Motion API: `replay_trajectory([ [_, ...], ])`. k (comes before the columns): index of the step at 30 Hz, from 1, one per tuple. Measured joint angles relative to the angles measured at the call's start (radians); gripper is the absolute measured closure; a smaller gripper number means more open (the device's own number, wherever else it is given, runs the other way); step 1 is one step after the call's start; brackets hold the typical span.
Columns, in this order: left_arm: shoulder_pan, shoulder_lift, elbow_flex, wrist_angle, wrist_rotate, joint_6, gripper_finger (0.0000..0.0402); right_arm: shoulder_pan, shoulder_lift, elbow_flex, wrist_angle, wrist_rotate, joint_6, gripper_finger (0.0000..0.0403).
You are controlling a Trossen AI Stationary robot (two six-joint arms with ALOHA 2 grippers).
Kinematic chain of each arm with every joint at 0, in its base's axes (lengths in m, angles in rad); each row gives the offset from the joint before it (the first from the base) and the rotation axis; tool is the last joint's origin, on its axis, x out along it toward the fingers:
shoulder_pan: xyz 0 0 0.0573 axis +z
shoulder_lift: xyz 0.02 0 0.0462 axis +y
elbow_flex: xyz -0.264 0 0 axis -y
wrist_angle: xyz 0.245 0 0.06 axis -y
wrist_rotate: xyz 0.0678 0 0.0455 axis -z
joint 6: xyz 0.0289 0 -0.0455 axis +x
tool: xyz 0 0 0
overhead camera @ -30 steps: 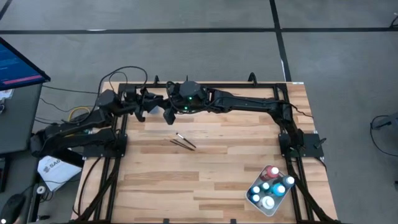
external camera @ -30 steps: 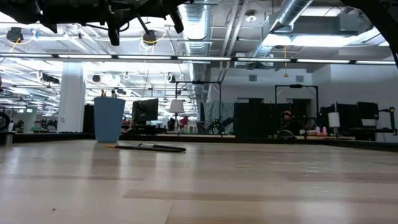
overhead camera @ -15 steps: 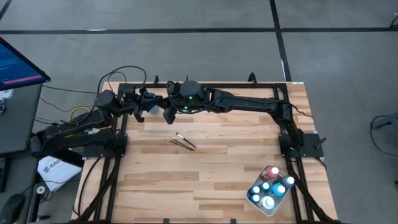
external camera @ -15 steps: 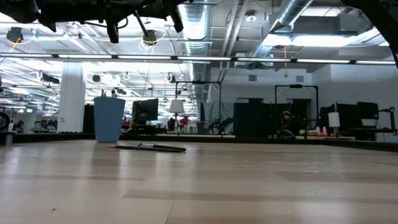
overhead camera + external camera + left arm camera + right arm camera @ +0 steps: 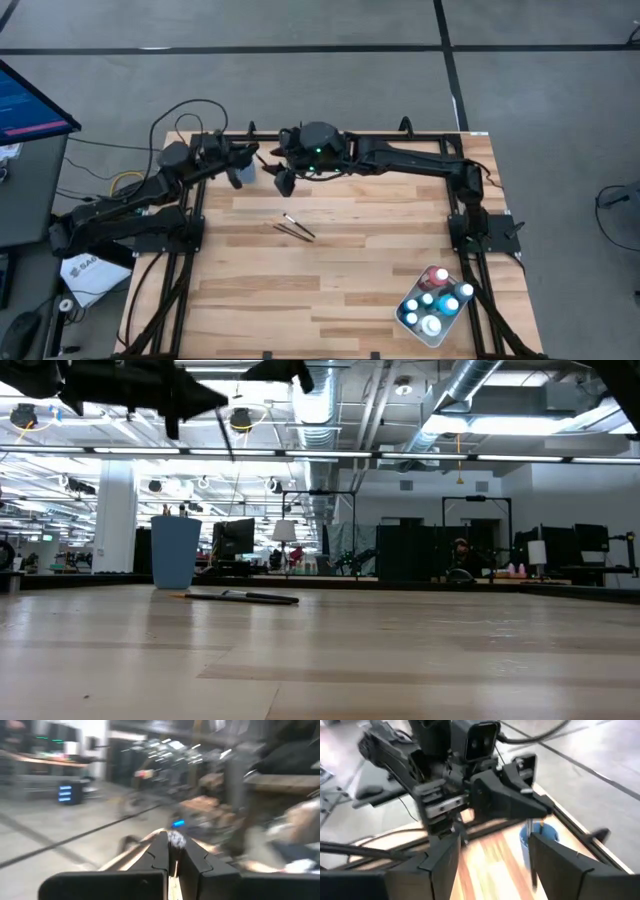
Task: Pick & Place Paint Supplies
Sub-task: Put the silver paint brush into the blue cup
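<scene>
From above, both arms meet at the bench's (image 5: 330,260) far edge over the blue cup (image 5: 246,171), largely hidden beneath them; two paintbrushes (image 5: 296,229) lie mid-bench, and paint bottles (image 5: 432,301) fill the tray (image 5: 412,329) at the near right corner. The low view cuts both arms off overhead. The blurred left wrist view shows the left gripper (image 5: 175,851) with jaws closed, apparently pinching a brush handle (image 5: 176,865). The right wrist view shows the right gripper (image 5: 492,851) with jaws spread apart, empty.

You had a blue cup (image 5: 246,171) at the pale striped wood table's (image 5: 340,280) far edge, dark-handled brushes (image 5: 295,229) mid-table, and a white tray (image 5: 404,309) of red, blue, teal and white bottles (image 5: 433,297) at the near right corner.
</scene>
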Motion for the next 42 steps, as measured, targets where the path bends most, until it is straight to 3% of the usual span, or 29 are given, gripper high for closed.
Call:
replay_trajectory([
  [7, 0.004, 0.0, 0.0, -0.121, -0.346, 0.215, 0.0398, 0.0, -0.04, -0.005, -0.049, 0.035, -0.038, 0.019],
  [10, 0.007, -0.008, 0.0, -0.13, -0.438, 0.275, 0.0398, 0.005, -0.039, -0.002, -0.041, 0.034, -0.047, 0.0198],
  [16, 0.049, -0.013, -0.004, -0.233, -0.446, 0.261, 0.0398, 0.005, -0.039, -0.004, -0.061, 0.035, -0.048, 0.0204],
  [26, 0.094, -0.027, -0.123, -0.205, -0.411, 0.221, 0.0397, 0.003, -0.034, -0.004, -0.119, 0.035, -0.048, 0.0203],
  [37, 0.093, -0.033, -0.179, -0.168, -0.394, 0.22, 0.0394, -0.001, 0.093, -0.006, -0.255, 0.035, -0.003, 0.0199],
  [42, 0.093, -0.033, -0.189, -0.173, -0.404, 0.207, 0.036, 0.0, 0.093, -0.005, -0.323, 0.04, 0.002, 0.019],
])
